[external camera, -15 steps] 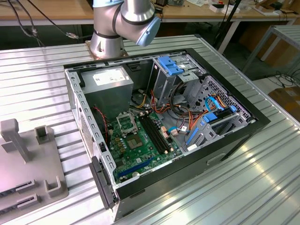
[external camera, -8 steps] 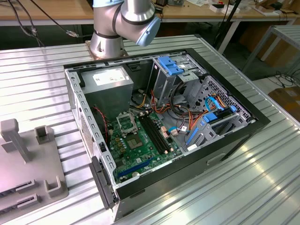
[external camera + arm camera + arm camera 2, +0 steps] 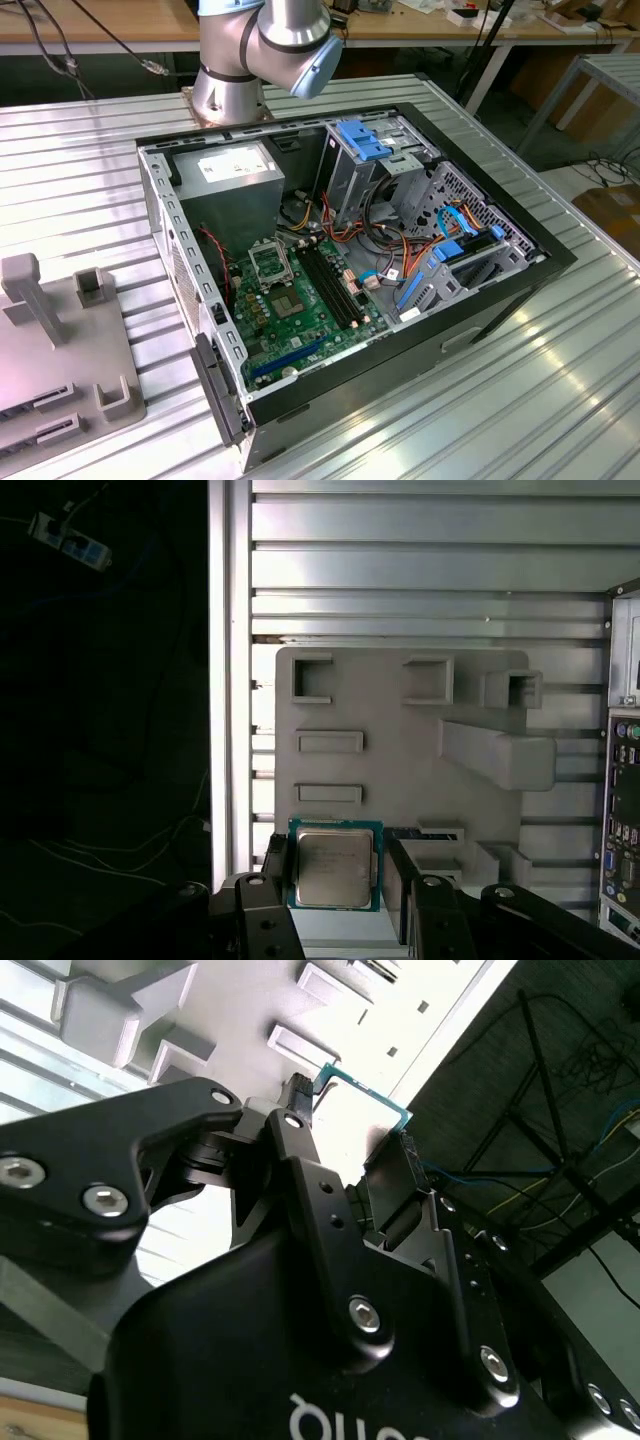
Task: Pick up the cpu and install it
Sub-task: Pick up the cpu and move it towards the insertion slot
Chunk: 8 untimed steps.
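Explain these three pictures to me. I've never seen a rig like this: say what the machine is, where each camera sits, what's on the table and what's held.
The machine is one robot arm; its silver joints show at the top of the exterior view, shot by a camera standing off the arm. There a metal table carries an open computer case with a green circuit board inside, and a grey parts tray at the exterior view's left. The two wrist views come from cameras riding on the arm, looking past its gripper. In the first wrist view the jaws press two opposite edges of the cpu, a small silver square with a green rim, over that tray. It looks gripped; whether it is clear of the tray, I cannot tell.
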Motion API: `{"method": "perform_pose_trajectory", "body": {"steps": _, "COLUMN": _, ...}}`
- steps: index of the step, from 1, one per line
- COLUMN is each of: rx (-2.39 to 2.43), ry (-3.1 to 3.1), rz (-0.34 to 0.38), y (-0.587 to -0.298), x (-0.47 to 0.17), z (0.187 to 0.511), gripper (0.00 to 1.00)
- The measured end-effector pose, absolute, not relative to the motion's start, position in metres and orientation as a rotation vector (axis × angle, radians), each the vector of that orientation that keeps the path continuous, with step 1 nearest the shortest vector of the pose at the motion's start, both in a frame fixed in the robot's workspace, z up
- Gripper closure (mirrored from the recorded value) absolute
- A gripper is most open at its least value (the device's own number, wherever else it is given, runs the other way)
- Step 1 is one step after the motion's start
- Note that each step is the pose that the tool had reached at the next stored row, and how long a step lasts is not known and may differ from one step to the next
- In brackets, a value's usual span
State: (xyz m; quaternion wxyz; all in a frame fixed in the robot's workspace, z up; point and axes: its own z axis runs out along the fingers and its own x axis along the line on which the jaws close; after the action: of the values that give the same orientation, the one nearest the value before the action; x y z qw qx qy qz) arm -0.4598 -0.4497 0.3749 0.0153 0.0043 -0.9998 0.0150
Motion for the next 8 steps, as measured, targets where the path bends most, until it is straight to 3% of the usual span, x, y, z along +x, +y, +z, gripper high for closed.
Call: {"method": "perform_pose_trajectory", "body": {"steps": 8, "rx": 0.014, "ry": -3.111, "rz": 0.047, "y": -0.4497, "x": -0.4598, "z": 0.3833, "gripper": 0.53}}
